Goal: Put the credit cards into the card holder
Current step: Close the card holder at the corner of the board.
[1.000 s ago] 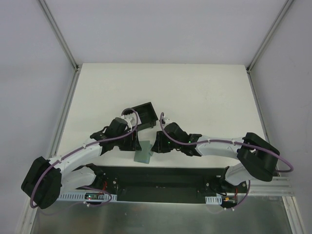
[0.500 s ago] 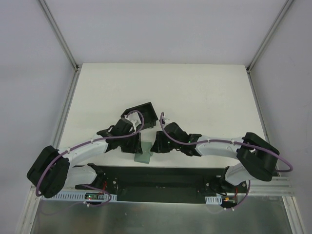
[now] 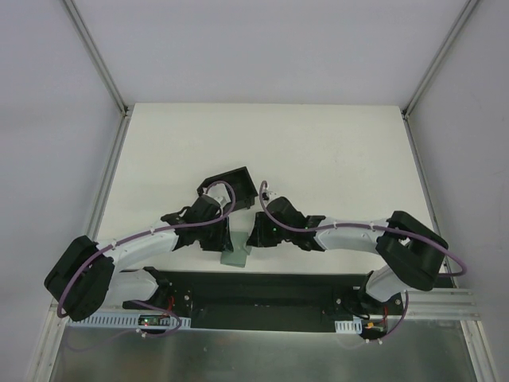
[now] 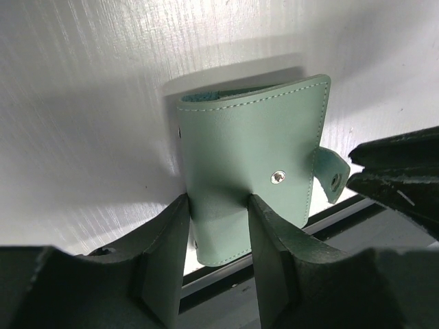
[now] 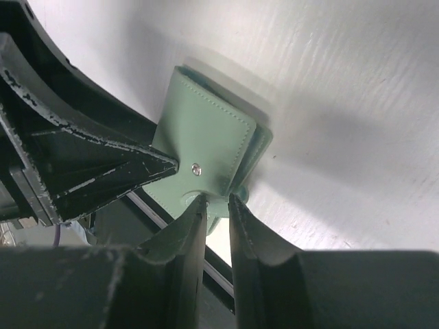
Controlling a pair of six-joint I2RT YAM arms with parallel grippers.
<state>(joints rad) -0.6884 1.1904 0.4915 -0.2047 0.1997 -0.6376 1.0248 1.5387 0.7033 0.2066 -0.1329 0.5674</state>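
Observation:
A black open box point(image 3: 231, 185) stands on the white table just behind my left gripper. No credit cards show in any view. The card holder, a grey-green flat case point(image 3: 235, 254) with a snap dot, lies at the table's near edge between the two grippers. My left gripper point(image 3: 226, 239) is closing on the case point(image 4: 250, 157), one finger on each side of its near end point(image 4: 218, 205). My right gripper point(image 3: 254, 236) is slightly open at the case's snap tab point(image 5: 217, 202); the case body point(image 5: 206, 147) is just beyond its fingers. The tab also shows in the left wrist view point(image 4: 330, 175).
The black base rail point(image 3: 262, 298) runs along the table's near edge, just in front of the case. The left gripper's finger point(image 5: 89, 161) sits close beside the right gripper. White table surface point(image 3: 334, 151) stretches behind both arms.
My left gripper has moved down a little. The right arm has shifted only slightly. The case has barely moved.

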